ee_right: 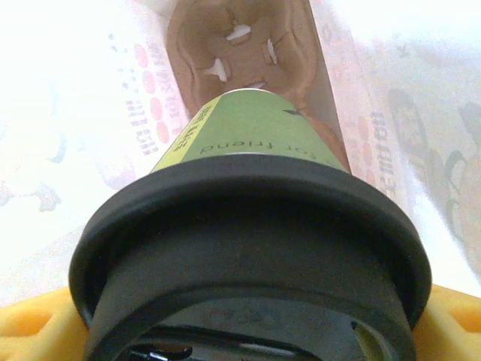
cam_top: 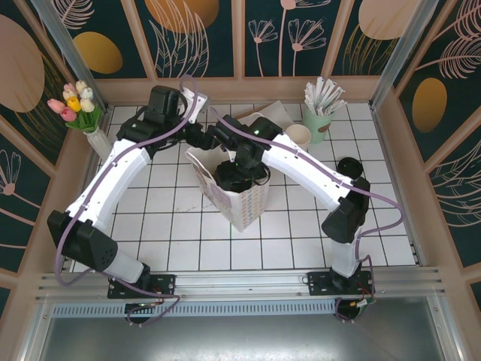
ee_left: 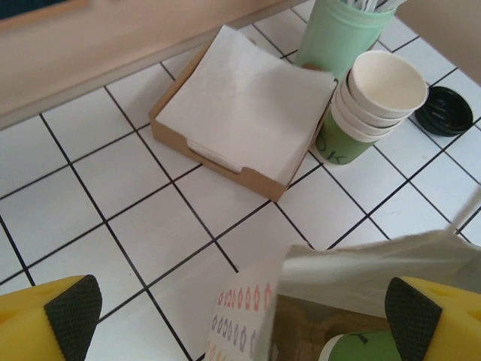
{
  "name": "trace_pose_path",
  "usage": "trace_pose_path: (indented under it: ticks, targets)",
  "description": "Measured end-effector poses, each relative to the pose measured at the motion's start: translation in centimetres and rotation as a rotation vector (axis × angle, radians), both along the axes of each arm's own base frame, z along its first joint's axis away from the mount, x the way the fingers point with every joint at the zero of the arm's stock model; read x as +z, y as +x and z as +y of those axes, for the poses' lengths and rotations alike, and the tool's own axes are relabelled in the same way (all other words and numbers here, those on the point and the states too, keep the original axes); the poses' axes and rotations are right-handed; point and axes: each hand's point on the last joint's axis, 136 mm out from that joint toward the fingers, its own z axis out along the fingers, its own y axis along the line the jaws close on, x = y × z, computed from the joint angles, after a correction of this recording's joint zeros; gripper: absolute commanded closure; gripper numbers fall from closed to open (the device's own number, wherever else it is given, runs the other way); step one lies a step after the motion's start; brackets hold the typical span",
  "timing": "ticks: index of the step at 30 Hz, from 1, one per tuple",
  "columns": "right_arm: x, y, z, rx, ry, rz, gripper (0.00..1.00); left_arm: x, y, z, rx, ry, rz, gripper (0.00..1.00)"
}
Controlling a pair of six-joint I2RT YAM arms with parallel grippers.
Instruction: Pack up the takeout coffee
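vertically, takeout coffee point(ee_right: 252, 248), lid up, base down in paper bag point(cam_top: 248, 210)

"What do the walls point(cam_top: 210, 45) look like?"
"Dark green, with big orange blobs and pink flower drawings. Wooden bars point(cam_top: 237, 37) stand between them."
"And the table point(cam_top: 188, 248)?"
"White squares with dark lines. A shiny metal rail point(cam_top: 240, 284) runs along the front."

The takeout coffee point(ee_right: 255, 143) is green paper under a matt black plastic lid point(ee_right: 248, 248); the bag point(cam_top: 248, 207) is thin printed paper, the bench point(cam_top: 301, 241) glossy white tile.
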Motion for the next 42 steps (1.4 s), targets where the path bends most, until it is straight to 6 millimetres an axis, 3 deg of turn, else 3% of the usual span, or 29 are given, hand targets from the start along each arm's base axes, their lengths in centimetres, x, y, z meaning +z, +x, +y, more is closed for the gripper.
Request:
trace_pose_path:
  ticks: [4, 11, 16, 20, 30, 34, 42]
  targets:
    - [0.6, -0.5, 0.1, -0.004, 0.014, -0.005, 0.38, 0.0, -0.8, 0.0, -0.047, 0.007, -0.015, 0.05]
    - [0.3, -0.9, -0.4, -0.013, 0.002, 0.003, 0.39, -2.3, -0.9, 0.2, -0.083, 0.078, 0.024, 0.17]
    - [-0.4, -1.0, -0.8, -0.012, -0.019, 0.015, 0.40, -4.2, -0.6, 0.2, -0.088, 0.114, 0.068, 0.46]
    - [-0.5, -1.0, -0.8, -0.002, -0.021, 0.013, 0.40, -4.1, -0.7, 0.2, -0.085, 0.104, 0.073, 0.67]
    - [-1.7, -0.7, -0.1, 0.109, -0.048, 0.015, 0.40, -3.7, -4.2, 1.1, -0.018, 0.008, 0.134, 0.86]
    - [-2.2, -0.6, 0.0, 0.152, -0.067, 0.010, 0.41, -4.0, -5.2, 1.1, 0.010, -0.015, 0.169, 1.00]
    - [-2.4, 0.0, -0.1, 0.216, -0.097, -0.028, 0.41, -3.3, -6.2, 1.9, 0.086, -0.059, 0.191, 1.00]
